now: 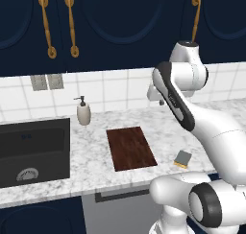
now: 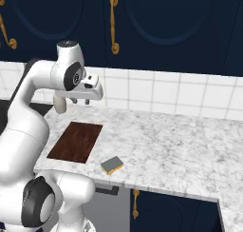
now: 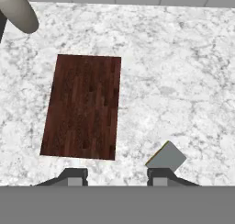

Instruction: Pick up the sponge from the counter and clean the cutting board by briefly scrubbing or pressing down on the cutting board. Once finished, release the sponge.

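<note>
Two things lie on the counter (image 1: 91, 146) in the left base view: the cutting board (image 1: 131, 148) flat in the middle, and the sponge (image 1: 183, 158) at about 3 o'clock from it, near the front edge and apart from the board. At 10 o'clock from the board a soap bottle (image 1: 83, 111) stands upright by the tiled wall, and the black sink (image 1: 32, 150) is at 9 o'clock. In the right base view the gripper (image 2: 80, 101) hangs in the air above the far end of the cutting board (image 2: 76, 141), touching nothing; the sponge (image 2: 112, 165) lies at about 5 o'clock from the board, near the front edge of the counter (image 2: 166, 150). In the hand view the cutting board (image 3: 83, 106) lies left of centre and the sponge (image 3: 167, 156) is at 4 o'clock from it, just above one of the fingertips (image 3: 159, 175). The jaws stand wide apart and hold nothing; the gripper (image 3: 117, 175) is over bare counter (image 3: 174, 81). The soap bottle (image 3: 18, 9) shows at 11 o'clock
</note>
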Controlling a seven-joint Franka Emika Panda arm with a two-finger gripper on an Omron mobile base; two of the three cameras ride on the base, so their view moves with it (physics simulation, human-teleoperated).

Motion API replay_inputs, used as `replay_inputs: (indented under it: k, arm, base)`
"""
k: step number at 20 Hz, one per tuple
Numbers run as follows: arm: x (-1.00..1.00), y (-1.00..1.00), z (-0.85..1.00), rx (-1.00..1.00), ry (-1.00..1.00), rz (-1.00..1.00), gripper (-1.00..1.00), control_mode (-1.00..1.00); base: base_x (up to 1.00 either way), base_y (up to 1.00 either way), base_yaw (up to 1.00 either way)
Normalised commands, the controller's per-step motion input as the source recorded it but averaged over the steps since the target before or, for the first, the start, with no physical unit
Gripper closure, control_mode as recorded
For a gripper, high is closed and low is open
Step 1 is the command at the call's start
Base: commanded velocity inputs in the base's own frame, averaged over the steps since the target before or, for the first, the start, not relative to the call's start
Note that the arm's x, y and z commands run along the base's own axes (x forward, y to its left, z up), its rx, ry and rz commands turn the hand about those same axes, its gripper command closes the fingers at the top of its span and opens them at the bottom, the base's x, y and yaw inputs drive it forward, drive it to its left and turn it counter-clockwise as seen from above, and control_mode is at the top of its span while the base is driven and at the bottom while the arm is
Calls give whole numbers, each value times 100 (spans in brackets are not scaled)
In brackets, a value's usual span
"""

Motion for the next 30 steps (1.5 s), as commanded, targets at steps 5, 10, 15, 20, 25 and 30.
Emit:
replay_inputs:
  k: [5, 10, 15, 20, 25, 30]
  arm:
    - [6, 0, -63, -8, 3, -2, -100, -100]
    - [4, -74, -99, 5, 3, -14, -100, -100]
    - [3, -94, -56, 13, 19, -19, -100, -100]
    - [26, -70, -28, 0, 37, -23, -100, -100]
    - [19, -31, -26, 1, 32, -15, -100, -100]
    - [0, -1, -37, 5, 6, -8, -100, -100]
  base:
    - [0, 0, 0]
    - [0, 0, 0]
    - [0, 0, 0]
    - [0, 0, 0]
    - [0, 0, 0]
    - [0, 0, 0]
